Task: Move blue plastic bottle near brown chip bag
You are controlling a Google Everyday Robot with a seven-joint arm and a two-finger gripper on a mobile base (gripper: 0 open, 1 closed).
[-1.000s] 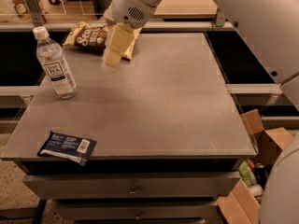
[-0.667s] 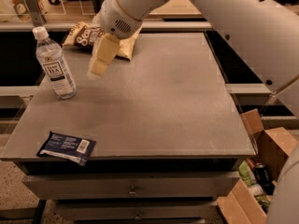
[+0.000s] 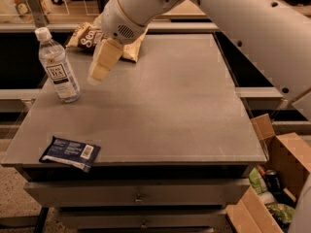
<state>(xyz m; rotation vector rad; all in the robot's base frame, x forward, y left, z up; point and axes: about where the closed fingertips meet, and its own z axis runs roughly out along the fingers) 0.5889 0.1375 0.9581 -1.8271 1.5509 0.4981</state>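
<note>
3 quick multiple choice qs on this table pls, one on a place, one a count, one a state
1. Where on the grey metal table does the flat dark blue packet lie?
A back right corner
B front left corner
C centre

2. How many loose items rest on the table?
A two
B four
C three

3. The tall clear plastic water bottle is:
A upright, capped
B on its side
C upright, uncapped

Answers:
1 B, it lies by the near left edge.
2 C, bottle, packet and crinkled brown chip bag.
3 A, its white cap is on; the gripper hangs between it and the bag, not touching.
</note>
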